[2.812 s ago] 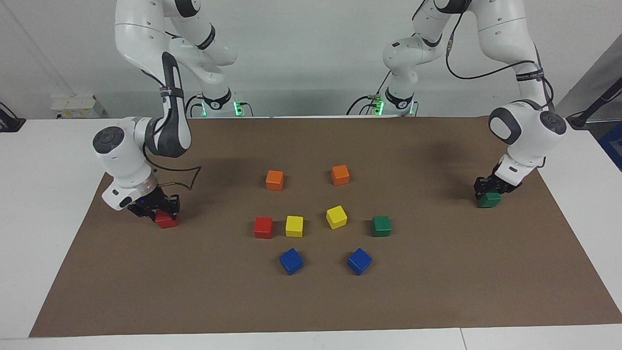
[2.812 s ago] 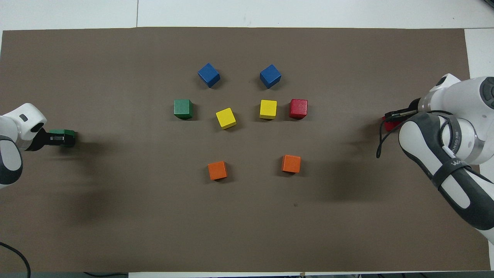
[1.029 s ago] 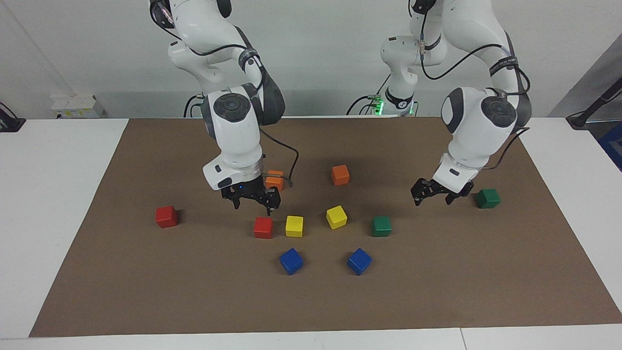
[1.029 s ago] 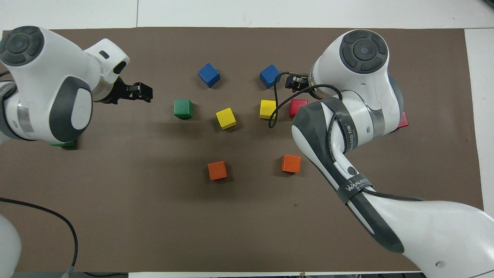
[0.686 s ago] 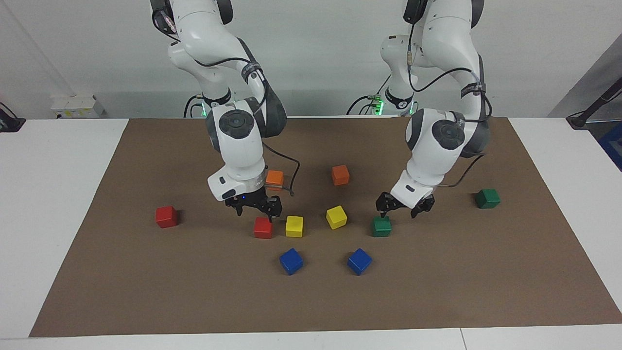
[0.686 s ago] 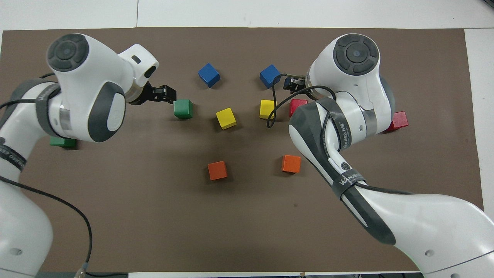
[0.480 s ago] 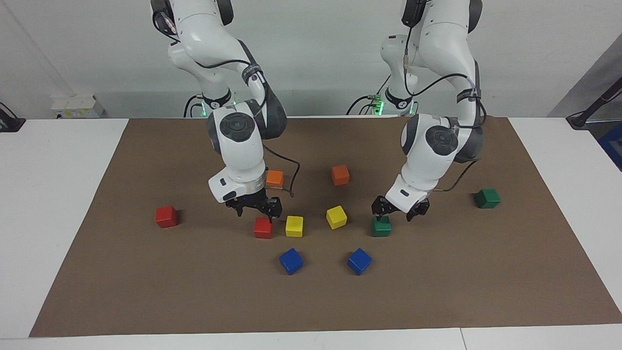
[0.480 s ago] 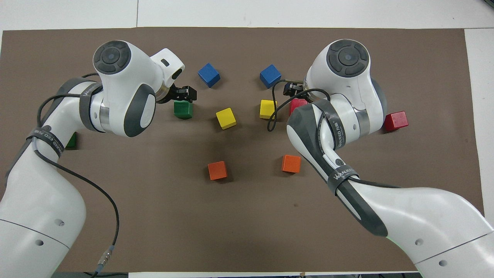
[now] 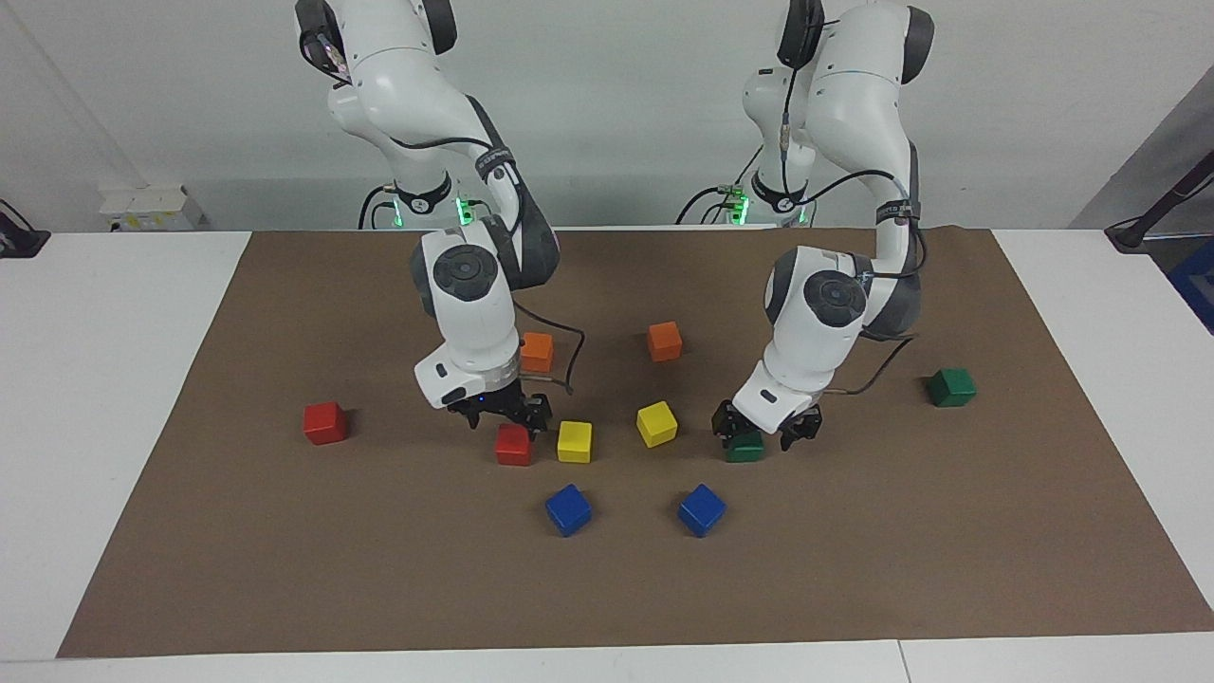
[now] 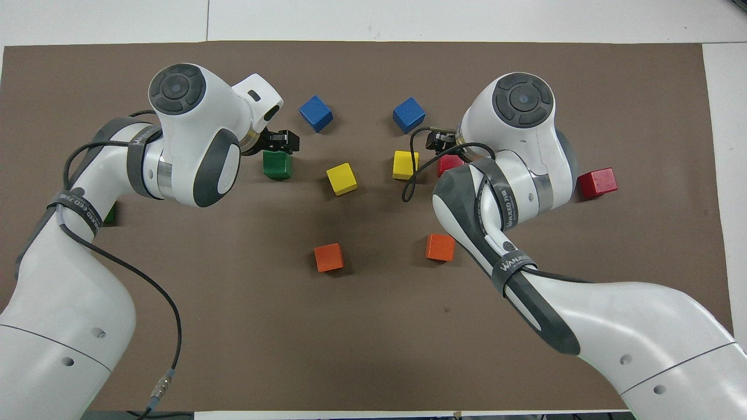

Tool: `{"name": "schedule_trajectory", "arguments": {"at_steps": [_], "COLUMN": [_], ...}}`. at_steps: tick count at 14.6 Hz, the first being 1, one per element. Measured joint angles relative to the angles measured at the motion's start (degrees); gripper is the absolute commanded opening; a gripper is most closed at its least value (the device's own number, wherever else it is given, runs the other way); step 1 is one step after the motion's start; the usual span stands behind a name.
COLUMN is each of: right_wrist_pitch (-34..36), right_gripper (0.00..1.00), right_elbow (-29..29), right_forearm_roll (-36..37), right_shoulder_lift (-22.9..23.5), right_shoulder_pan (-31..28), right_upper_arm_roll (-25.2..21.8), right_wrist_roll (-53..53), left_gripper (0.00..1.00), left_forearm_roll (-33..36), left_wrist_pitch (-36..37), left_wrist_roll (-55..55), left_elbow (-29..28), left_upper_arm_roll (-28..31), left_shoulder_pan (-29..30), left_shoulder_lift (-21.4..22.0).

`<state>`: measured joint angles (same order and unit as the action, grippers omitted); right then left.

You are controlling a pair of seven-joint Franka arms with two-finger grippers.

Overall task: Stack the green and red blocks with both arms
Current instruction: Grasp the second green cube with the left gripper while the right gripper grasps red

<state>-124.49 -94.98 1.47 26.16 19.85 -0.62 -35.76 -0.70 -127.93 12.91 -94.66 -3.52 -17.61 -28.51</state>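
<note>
A red block [image 9: 513, 445] [image 10: 447, 164] lies beside a yellow cube in the middle row. My right gripper [image 9: 502, 415] [image 10: 438, 140] is open well above it. A green block [image 9: 744, 447] [image 10: 276, 165] lies at the other end of that row. My left gripper [image 9: 762, 429] [image 10: 281, 142] is open and low, its fingers still above this block. A second red block [image 9: 323, 422] [image 10: 596, 182] lies alone toward the right arm's end. A second green block [image 9: 951, 387] lies alone toward the left arm's end, mostly hidden under the left arm in the overhead view.
Two yellow cubes [image 9: 574, 441] [image 9: 656, 423] lie between the middle red and green blocks. Two orange cubes [image 9: 537, 351] [image 9: 664, 341] lie nearer to the robots, two blue cubes [image 9: 568, 509] [image 9: 701, 509] farther. All rest on a brown mat [image 9: 379, 569].
Both grippers let go of the outer red and green blocks and swung to the middle row. In the last second the left gripper came down toward the middle green block; the right lowered over the red one.
</note>
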Motion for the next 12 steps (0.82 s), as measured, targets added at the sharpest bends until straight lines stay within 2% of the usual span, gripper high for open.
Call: {"name": "schedule_trajectory", "arguments": {"at_steps": [4,5,6,7,9,12], "right_wrist_pitch": [-3.1,-4.0,-4.4,-4.7,-4.8,-4.9], "right_gripper": [1.0,1.0,1.0,1.0,1.0,0.86], "right_elbow": [-0.8,-1.2,-1.4,-1.5,-1.7,-2.1], "right_forearm_roll": [-0.1,-0.1,-0.1,-0.1,-0.1,-0.1], "right_shoulder_lift": [1.1,1.6,1.9,2.1,2.2,2.2], "right_shoulder_pan": [0.1,0.1,0.1,0.1,0.1,0.1], "right_upper_arm_roll": [0.1,0.1,0.1,0.1,0.1,0.2], "right_wrist_roll": [0.0,0.0,0.0,0.0,0.0,0.0], "left_gripper": [0.99,0.74,0.2,0.0,0.0,0.0], "left_forearm_roll": [0.1,0.2,0.3,0.3,0.4,0.4], "left_wrist_pitch": [-1.7,-1.7,-1.7,-1.7,-1.7,-1.5], "left_wrist_roll": [0.0,-0.1,-0.1,-0.1,-0.2,-0.3], "left_elbow": [-1.8,-2.0,-2.0,-2.0,-2.1,-2.1], "left_upper_arm_roll": [0.0,0.0,0.0,0.0,0.0,0.2], "left_shoulder_pan": [-0.7,-0.8,-0.9,-0.9,-0.9,-0.9], "left_shoulder_lift": [-0.7,-0.7,-0.7,-0.7,-0.7,-0.7]}}
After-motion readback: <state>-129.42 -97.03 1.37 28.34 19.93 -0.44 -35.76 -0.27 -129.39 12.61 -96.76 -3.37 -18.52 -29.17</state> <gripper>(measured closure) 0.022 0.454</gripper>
